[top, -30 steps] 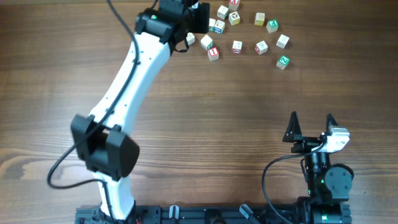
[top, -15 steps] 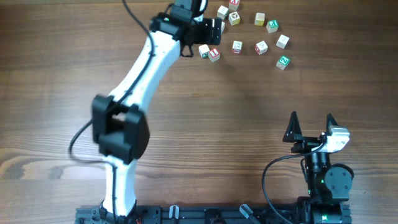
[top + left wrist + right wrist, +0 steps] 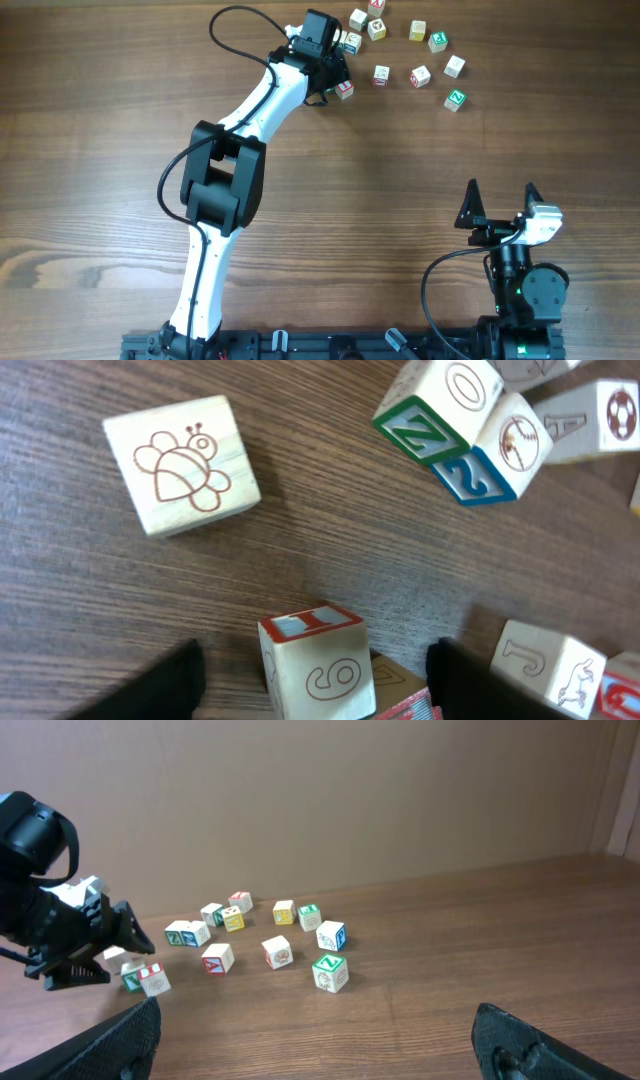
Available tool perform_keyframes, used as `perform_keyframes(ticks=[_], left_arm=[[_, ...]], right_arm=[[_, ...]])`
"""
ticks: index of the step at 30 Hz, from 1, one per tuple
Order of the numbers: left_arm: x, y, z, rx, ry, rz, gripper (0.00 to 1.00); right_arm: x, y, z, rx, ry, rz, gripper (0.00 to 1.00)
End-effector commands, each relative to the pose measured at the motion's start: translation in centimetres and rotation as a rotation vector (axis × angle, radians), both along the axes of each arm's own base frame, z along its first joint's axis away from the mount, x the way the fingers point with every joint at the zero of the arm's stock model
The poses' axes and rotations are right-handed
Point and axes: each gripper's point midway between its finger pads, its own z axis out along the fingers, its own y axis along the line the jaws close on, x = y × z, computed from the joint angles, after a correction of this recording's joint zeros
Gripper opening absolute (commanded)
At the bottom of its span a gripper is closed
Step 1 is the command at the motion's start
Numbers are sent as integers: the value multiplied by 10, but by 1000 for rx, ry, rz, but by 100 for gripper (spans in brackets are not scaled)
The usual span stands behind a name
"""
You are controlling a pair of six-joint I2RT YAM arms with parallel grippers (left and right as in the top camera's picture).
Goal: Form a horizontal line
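Small whitish letter cubes lie scattered at the table's far side; no horizontal line of joined cubes is in view. My left gripper (image 3: 337, 78) reaches in among them. In its wrist view it (image 3: 315, 660) stands open, straddling a red-edged cube (image 3: 315, 665) with a gap on each side, and a second cube (image 3: 395, 685) leans behind that one. A bee cube (image 3: 183, 465) sits apart at the upper left. A green Z cube (image 3: 425, 410) touches a blue S cube (image 3: 490, 460). My right gripper (image 3: 500, 195) rests open near the front right with nothing in it.
Loose cubes spread to the right of the left gripper: one green Z cube (image 3: 455, 99) nearest the front, others (image 3: 420, 76) (image 3: 381, 75) (image 3: 454, 66) behind it. The left arm (image 3: 225, 180) slants across the table's left-middle. A brown wall (image 3: 320, 800) stands beyond the far edge.
The left gripper has come from the cubes at the back edge toward the front, over the red-edged cube, and its elbow has swung right. The right arm has not moved.
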Motion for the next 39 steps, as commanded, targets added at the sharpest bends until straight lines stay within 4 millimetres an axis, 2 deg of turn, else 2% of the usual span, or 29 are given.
perform_keyframes(ticks=[1,5,7,8,9,11,15,16,19,21,23,26,29,31,33,35,39], left_arm=[[-5,8,-26,15,55,57,58],[-13,12,-48,39,106,57,70],[-14,12,-54,43,113,57,79],[-13,12,-54,41,109,57,80],[-12,11,-53,39,104,57,74],[-11,11,-53,38,98,55,52],[-11,12,-53,55,96,29,24],[-12,12,-54,67,97,8,22],[-17,16,-51,118,104,-67,22],[-20,21,-35,143,109,-102,23],[-26,30,-8,166,110,-109,23],[-48,45,50,183,123,-98,21],[-69,49,98,177,108,-104,22],[-82,48,109,184,123,-118,22],[-97,45,104,204,169,-138,22],[-107,40,86,221,212,-158,22],[-129,27,36,247,256,-210,24]], right_arm=[[0,2,3,14,-14,11,100],[0,2,3,13,-13,11,100],[0,2,3,13,-14,11,100],[0,2,3,14,-13,11,100],[0,2,3,14,-13,11,100],[0,2,3,14,-13,11,100],[0,2,3,13,-13,12,100],[0,2,3,14,-14,11,99],[0,2,3,13,-14,11,100],[0,2,3,14,-14,11,100],[0,2,3,14,-14,11,100],[0,2,3,13,-14,11,100],[0,2,3,13,-14,11,100],[0,2,3,13,-13,12,100],[0,2,3,14,-13,11,100],[0,2,3,13,-14,11,100],[0,2,3,14,-14,11,100]])
